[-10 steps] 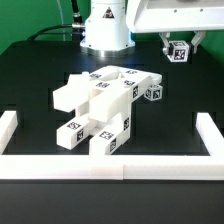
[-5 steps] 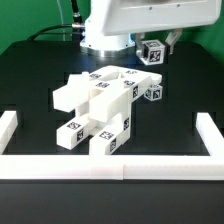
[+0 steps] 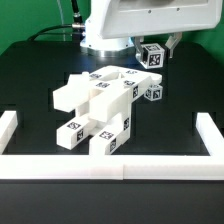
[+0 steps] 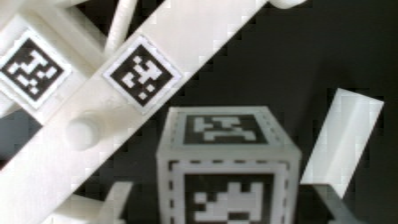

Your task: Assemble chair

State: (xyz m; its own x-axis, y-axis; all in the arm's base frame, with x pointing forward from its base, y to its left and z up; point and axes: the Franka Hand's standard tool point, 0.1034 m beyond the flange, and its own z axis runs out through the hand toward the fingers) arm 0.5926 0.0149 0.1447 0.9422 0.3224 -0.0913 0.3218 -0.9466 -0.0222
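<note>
My gripper (image 3: 152,56) hangs in the air at the back of the table, shut on a small white tagged block (image 3: 152,53). The partly joined white chair (image 3: 98,104) lies below it, toward the exterior view's left, with tags on its bars and plates. Another small tagged part (image 3: 153,92) rests at the chair's right side, under the held block. In the wrist view the block (image 4: 221,150) sits between my two fingers (image 4: 118,197), my gripper (image 4: 222,208) closed on its sides. A tagged chair bar (image 4: 139,72) runs slantwise behind it.
Long white border rails line the table at the exterior view's left (image 3: 8,126), right (image 3: 211,132) and front (image 3: 110,166). The arm's white base (image 3: 104,34) stands at the back. The tabletop is black.
My gripper carried the block toward the exterior view's left, from the back right corner to above the chair's right side, then dipped slightly. The chair parts have not moved.
</note>
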